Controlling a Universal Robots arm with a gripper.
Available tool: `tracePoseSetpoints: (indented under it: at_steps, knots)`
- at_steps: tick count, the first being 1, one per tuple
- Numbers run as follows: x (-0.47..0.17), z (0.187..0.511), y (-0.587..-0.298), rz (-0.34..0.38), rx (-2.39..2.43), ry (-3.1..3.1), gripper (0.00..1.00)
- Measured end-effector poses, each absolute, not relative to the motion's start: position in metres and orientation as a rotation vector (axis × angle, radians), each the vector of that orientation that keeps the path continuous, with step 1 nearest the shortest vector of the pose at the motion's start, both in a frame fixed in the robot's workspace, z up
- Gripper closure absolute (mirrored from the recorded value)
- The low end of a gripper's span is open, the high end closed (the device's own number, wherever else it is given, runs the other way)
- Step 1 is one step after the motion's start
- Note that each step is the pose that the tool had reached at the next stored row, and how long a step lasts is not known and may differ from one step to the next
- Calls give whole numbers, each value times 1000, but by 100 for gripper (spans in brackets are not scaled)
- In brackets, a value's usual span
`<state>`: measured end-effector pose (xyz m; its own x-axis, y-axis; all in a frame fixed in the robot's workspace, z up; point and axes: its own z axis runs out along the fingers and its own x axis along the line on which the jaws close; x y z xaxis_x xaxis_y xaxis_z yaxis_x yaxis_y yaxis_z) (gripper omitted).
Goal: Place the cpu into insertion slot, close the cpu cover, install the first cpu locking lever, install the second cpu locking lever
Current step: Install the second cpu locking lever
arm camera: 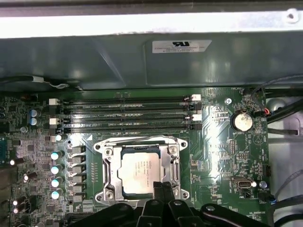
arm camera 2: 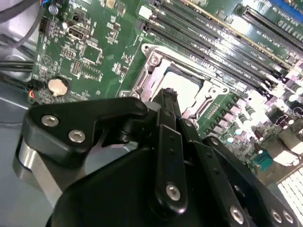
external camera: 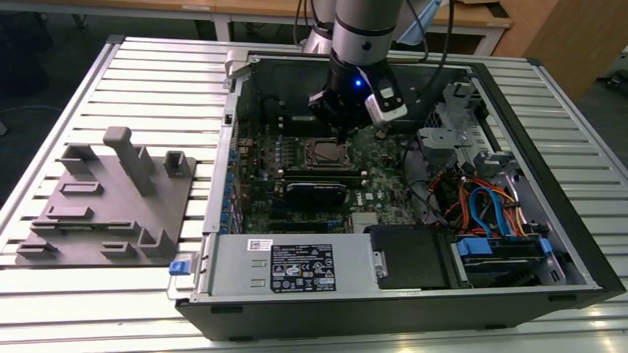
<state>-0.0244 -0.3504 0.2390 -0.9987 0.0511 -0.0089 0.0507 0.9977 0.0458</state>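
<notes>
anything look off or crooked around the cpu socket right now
Nothing stands out. The cpu lies flat and square in the insertion slot, with the cpu cover framing it evenly. The gripper sits at the socket's edge. No bent or loose parts show on the surrounding board.

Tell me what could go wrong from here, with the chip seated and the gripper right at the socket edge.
1. The gripper sits at the edge of the cpu cover; a sideways drift could scrape the cpu or bend the frame.
2. Small capacitors stand close beside the insertion slot; a wide swing might clip them.
3. Loose cables lie in the case at the exterior view's right and could snag the arm.
</notes>
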Motion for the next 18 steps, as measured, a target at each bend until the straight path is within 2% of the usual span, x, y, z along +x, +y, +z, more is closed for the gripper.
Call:
tracePoseSetpoints:
  at_steps: [18]
  knots:
    - [-29,238,-351,73,52,3131,89]
